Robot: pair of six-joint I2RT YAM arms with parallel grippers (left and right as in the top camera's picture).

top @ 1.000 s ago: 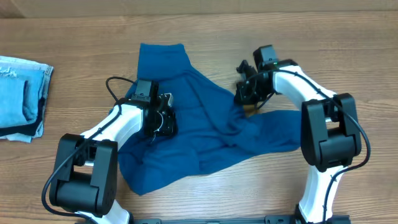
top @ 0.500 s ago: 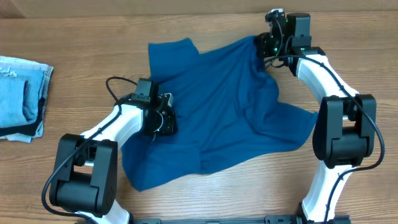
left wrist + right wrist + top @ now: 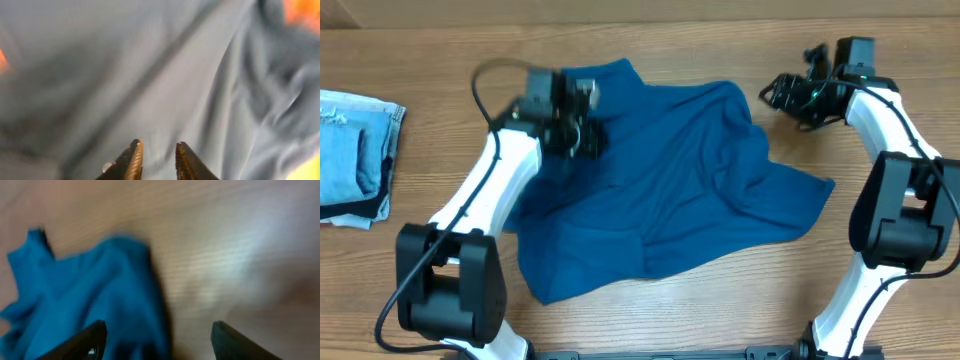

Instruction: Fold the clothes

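Note:
The deep teal-blue shirt (image 3: 670,180) lies crumpled and partly spread across the middle of the table. My left gripper (image 3: 582,125) hovers over its far left part, blurred by motion. In the left wrist view the left gripper (image 3: 157,147) has its tips a narrow gap apart, with only the shirt (image 3: 150,75) showing behind them. My right gripper (image 3: 782,95) is off the cloth, just right of the shirt's far right corner. In the right wrist view the right gripper (image 3: 159,330) stands wide open and empty, above the shirt's edge (image 3: 100,280) and bare wood.
A pale blue denim stack (image 3: 355,155) with a dark edge lies at the table's left edge. Bare wooden table (image 3: 440,40) surrounds the shirt. Both arm bases stand at the near edge.
The right gripper carried the shirt's corner to the far right, let go, opened wide and moved off the cloth. The left arm swung from the shirt's middle left to its far left, its jaws parting slightly.

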